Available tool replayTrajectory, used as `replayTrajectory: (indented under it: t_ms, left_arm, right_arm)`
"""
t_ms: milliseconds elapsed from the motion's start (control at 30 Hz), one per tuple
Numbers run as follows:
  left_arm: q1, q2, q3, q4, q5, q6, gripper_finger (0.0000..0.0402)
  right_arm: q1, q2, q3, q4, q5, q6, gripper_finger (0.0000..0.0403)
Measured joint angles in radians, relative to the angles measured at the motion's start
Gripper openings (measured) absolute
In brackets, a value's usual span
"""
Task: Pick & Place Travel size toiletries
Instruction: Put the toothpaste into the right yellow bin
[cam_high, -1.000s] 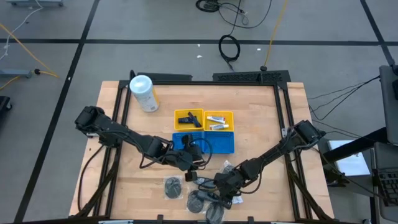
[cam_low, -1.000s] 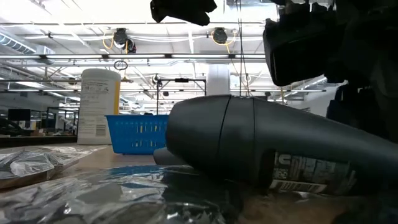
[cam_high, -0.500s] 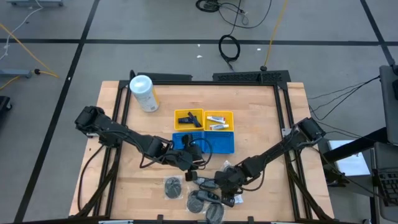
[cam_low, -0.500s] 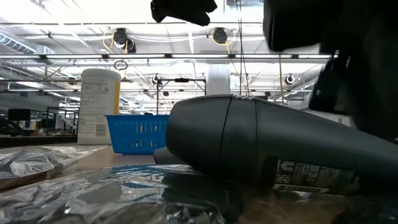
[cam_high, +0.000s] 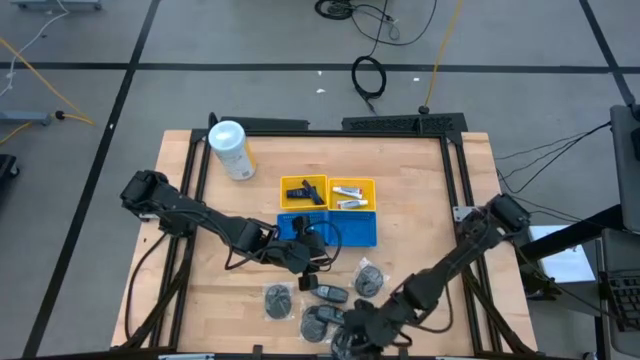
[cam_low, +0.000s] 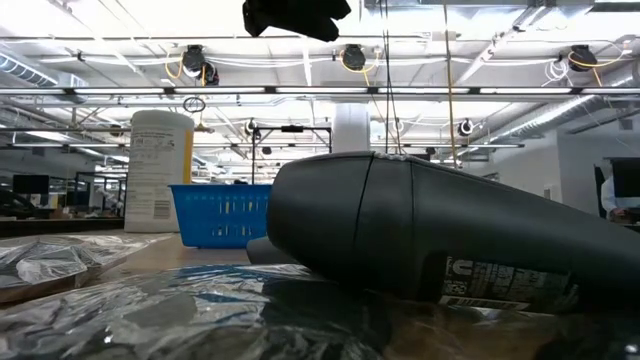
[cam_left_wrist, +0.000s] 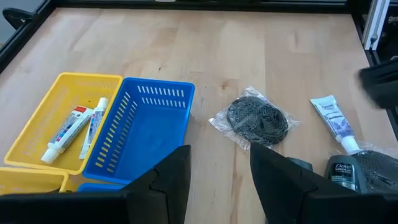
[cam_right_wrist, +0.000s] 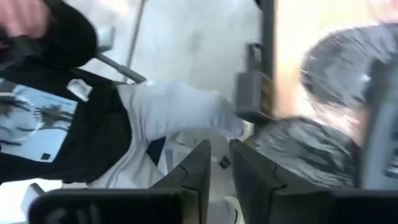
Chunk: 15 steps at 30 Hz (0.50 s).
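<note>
The travel size toiletries lie on the near part of the table: grey round clear-wrapped pieces (cam_high: 277, 298) (cam_high: 370, 277) (cam_high: 318, 322), a dark bottle (cam_high: 330, 293) on its side and a white tube (cam_left_wrist: 333, 115). More white tubes (cam_left_wrist: 68, 130) lie in the yellow tray (cam_high: 328, 192). My left gripper (cam_left_wrist: 221, 155) hangs open over the blue tray's (cam_high: 350, 230) near edge, holding nothing. My right gripper (cam_high: 352, 335) is raised over the table's near edge, above the wrapped pieces. Its fingers (cam_right_wrist: 200, 163) stand a narrow gap apart with nothing between them.
A white canister (cam_high: 230, 148) with a yellow label stands far left. In the low view the dark bottle (cam_low: 430, 240) fills the foreground. A person in a dark shirt (cam_right_wrist: 56, 124) stands beyond the near edge. Black frame rails (cam_high: 455, 200) border the table.
My right gripper has risen from just above the toiletries and swung toward the table's near edge, rolling as it went. It has left the low view. The dark bottle and wrapped pieces lie where they were.
</note>
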<state>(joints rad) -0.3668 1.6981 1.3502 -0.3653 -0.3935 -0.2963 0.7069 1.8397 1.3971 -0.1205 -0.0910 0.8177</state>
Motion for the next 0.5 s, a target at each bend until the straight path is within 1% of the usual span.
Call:
replayTrajectory:
  t_ms: [133,233,300,367,500]
  left_arm:
    - [0.0,0.0,0.0,-0.001,0.0,-0.001,0.0161]
    - [0.0,0.0,0.0,-0.002,0.0,-0.001,0.0161]
    - [0.0,0.0,0.0,-0.004,0.0,0.0,0.0161]
    - [0.0,0.0,0.0,-0.006,0.001,0.0,0.0161]
    - [0.0,0.0,0.0,-0.008,0.0,0.005,0.0161]
  right_arm:
    - [0.029,0.028,0.047,0.033,0.016,-0.032,0.0031]
    - [0.041,0.074,0.091,0.073,0.007,-0.037,0.0023]
    - [0.047,0.105,0.127,0.066,-0.02,-0.048,0.0021]
    - [0.048,0.124,0.165,0.034,-0.043,-0.086,0.002]
    - [0.051,0.11,0.199,-0.112,-0.031,-0.229,0.0019]
